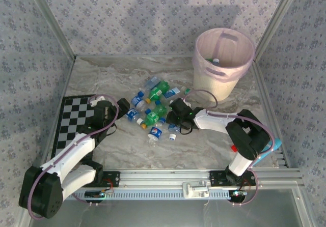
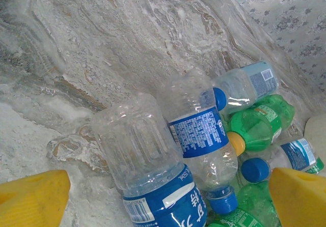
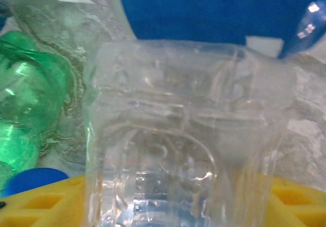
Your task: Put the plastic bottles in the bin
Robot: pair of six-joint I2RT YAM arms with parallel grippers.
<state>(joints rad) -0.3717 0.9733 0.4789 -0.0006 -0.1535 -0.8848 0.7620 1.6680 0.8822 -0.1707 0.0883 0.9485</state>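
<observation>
A heap of clear and green plastic bottles (image 1: 153, 110) lies mid-table. The pale pink bin (image 1: 219, 82) stands at the back right, with one bottle (image 1: 216, 61) visible inside. My left gripper (image 1: 124, 106) sits at the heap's left edge, open. Its yellow fingers (image 2: 31, 199) stand wide on either side of a clear bottle with a blue label (image 2: 147, 171) without touching it. My right gripper (image 1: 174, 116) is low at the heap's right side, closing on a clear bottle (image 3: 186, 150) that stands between its yellow fingers (image 3: 41, 206).
A black-and-white checkerboard mat (image 1: 71, 120) lies at the left, under the left arm. A small red block (image 1: 234, 147) sits by the right arm's base. Patterned walls enclose the table on three sides. A metal rail (image 1: 193, 178) runs along the near edge.
</observation>
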